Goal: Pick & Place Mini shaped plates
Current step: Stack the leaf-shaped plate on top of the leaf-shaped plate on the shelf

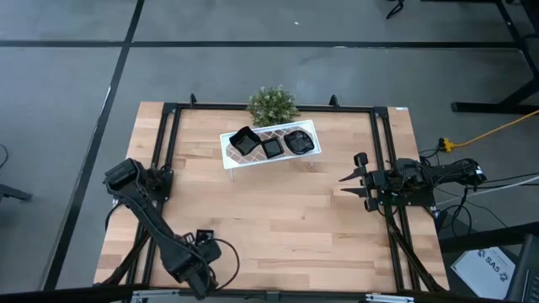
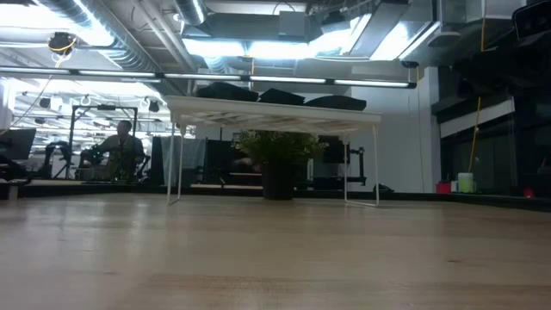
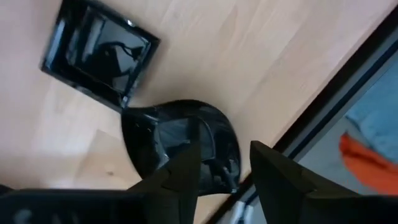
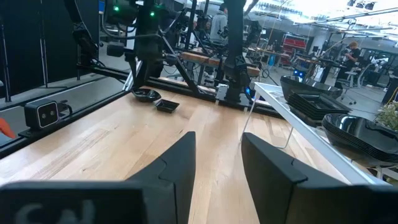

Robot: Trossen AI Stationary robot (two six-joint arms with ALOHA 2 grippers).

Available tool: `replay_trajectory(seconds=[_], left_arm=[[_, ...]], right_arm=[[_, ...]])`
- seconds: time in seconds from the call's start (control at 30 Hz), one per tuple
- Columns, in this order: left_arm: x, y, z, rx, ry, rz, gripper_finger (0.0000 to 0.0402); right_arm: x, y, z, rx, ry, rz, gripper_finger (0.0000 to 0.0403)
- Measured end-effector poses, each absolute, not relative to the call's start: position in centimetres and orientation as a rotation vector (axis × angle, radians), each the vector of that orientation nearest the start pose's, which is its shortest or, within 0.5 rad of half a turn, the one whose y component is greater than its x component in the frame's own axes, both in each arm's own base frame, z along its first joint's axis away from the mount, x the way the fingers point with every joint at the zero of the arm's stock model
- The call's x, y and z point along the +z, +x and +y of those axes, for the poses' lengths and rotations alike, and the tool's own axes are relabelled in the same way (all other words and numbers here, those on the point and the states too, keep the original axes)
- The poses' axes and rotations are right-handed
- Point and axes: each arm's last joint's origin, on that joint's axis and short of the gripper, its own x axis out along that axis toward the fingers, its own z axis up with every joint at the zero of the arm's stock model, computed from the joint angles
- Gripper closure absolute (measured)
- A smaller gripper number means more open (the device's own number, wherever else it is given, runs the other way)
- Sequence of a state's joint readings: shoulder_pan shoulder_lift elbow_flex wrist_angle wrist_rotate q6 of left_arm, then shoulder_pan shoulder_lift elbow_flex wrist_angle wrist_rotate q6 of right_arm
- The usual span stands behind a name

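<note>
Left tool [image 1: 202, 238]: positioned at the 7 o'clock area of the tabletop [image 1: 278, 219], near the front edge. In the left wrist view its fingers [image 3: 180, 180] stand apart, poised over a round plate [image 3: 180, 144]; the fingers close on nothing. A square plate [image 3: 99, 53] lies flat on the wood just beside the round one, apparently touching it at one corner.

Right tool [image 1: 358, 178]: positioned at the 3 o'clock edge of the tabletop, pointing toward the centre. Its fingers [image 4: 180, 165] stand apart and empty. Its wrist view shows both loose plates far across the wood, below the left arm.

Rack [image 1: 230, 151]: white, standing on thin legs at the 12 o'clock side of the tabletop. It carries three stacks of black plates [image 1: 271, 143] side by side. In the low view the stacks show as dark mounds on top of the rack.

Plant [image 1: 272, 104]: small, green, in a dark pot, directly behind the rack at the rear edge.

A person [image 2: 125, 146] sits in the room behind.
</note>
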State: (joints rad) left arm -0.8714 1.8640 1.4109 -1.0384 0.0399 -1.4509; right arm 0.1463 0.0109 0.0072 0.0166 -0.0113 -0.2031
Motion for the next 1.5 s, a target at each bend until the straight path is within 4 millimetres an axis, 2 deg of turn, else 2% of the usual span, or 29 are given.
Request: replay_trajectory(seconds=[0.27,0.53,0.9,1.17,1.5], left_arm=[[20.5,23.1,-27.6,0.451,-0.719,1.477,0.0239],[17.9,22.9,-28.7,0.486,-0.703,1.615,0.0217],[15.6,22.7,-29.4,0.538,-0.659,1.637,0.0221],[15.5,22.5,-29.1,0.615,-0.645,1.622,0.0261],[15.5,22.3,-28.9,0.629,-0.626,1.630,0.0365]], right_arm=[[16.7,9.7,1.5,0.156,-0.202,-0.029,0.0273],[16.7,9.7,1.5,0.155,-0.202,-0.029,0.0273],[16.7,9.7,1.5,0.156,-0.202,-0.029,0.0273],[16.7,9.7,1.5,0.155,-0.202,-0.029,0.0273],[16.7,9.7,1.5,0.155,-0.202,-0.029,0.0273]])
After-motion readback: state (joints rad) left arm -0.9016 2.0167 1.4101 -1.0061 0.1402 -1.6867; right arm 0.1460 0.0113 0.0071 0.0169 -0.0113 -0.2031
